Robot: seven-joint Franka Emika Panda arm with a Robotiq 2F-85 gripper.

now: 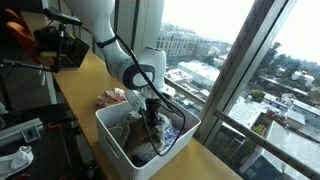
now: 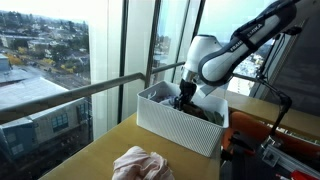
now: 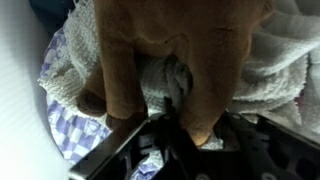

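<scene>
Plunged straight down into a white plastic bin [image 1: 112, 138] with the gripper [image 1: 152, 116], the wrist about level with the rim in both exterior views. Fingertips buried among the heaped cloths there, so no reading of the jaws from outside.

From the wrist view: dark fingers [image 3: 150, 140] entering at six o'clock, close under a grey-white knotted cloth [image 3: 166, 80] at the centre. Touching that knot or just short of it, cannot tell. Whether spread, pressed together or pinching fabric, cannot tell either: too blurred, and too much cloth in the way.

Draped over the knot from twelve o'clock, a brown plush toy [image 3: 170, 35], filling most of the upper half and hanging down on both sides of it. At eight o'clock, under the plush toy's edge, a blue-and-white checked cloth [image 3: 72, 135]. At three o'clock, a white terry towel [image 3: 278, 80], touching the plush toy. All of these inside the bin, piled on one another.

Standing on a wooden table [image 2: 85, 160], hard against a tall window [image 2: 100, 50] with a city outlook. Outside the bin, lying on the table, a crumpled pink cloth [image 2: 140, 163]: at seven o'clock from the bin in that exterior view, apart from its wall and well apart from the gripper.
</scene>
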